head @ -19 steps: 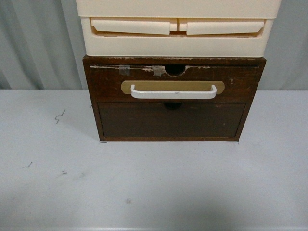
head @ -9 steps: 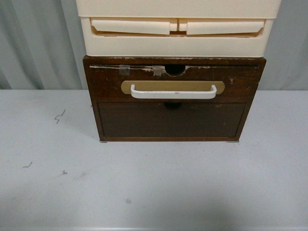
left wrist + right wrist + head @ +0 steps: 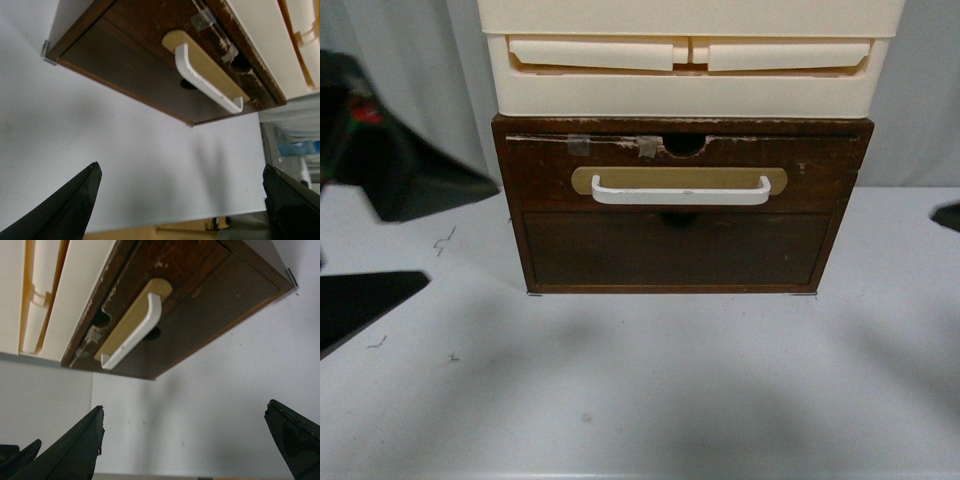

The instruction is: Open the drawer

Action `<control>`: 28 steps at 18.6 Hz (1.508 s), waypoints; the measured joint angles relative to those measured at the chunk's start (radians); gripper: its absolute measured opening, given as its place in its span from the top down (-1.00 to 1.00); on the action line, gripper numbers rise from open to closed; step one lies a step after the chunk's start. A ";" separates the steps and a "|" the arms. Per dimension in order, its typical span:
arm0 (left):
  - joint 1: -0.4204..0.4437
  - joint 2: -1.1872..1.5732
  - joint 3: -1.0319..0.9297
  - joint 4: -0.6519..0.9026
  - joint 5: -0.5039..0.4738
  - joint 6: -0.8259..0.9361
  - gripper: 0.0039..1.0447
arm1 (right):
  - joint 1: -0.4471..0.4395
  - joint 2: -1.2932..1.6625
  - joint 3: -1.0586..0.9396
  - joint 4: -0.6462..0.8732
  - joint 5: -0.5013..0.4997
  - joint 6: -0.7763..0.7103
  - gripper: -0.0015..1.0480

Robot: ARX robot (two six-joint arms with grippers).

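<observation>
Both pincers are held spread — left pincer, right pincer — well apart from the drawer, shut in its chest on the worktop. Approach is judged in hand; next, the white bar handle must be pinched and pulled, perhaps by the blurred left arm.

No readable writing
Nothing legible in any view — a tiny speck on the white handle is too small to read.
</observation>
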 joint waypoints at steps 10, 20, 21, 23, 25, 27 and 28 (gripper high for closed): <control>-0.025 0.588 0.336 0.342 0.115 -0.297 -0.88 | 0.191 0.609 0.435 0.257 0.013 0.205 -0.87; -0.037 0.715 0.472 0.351 0.129 -0.352 -0.66 | 0.230 0.737 0.613 0.186 0.135 0.288 -0.86; -0.037 0.720 0.476 0.354 0.130 -0.358 -0.52 | 0.235 0.738 0.624 0.181 0.140 0.292 -0.72; -0.038 0.729 0.485 0.349 0.130 -0.367 -0.17 | 0.240 0.740 0.639 0.178 0.145 0.291 -0.37; -0.039 0.734 0.488 0.350 0.129 -0.372 0.12 | 0.243 0.740 0.644 0.182 0.145 0.292 -0.07; -0.044 0.735 0.492 0.367 0.130 -0.382 0.48 | 0.249 0.739 0.646 0.192 0.143 0.304 0.21; -0.045 0.735 0.494 0.363 0.130 -0.393 0.61 | 0.248 0.739 0.647 0.163 0.147 0.301 0.32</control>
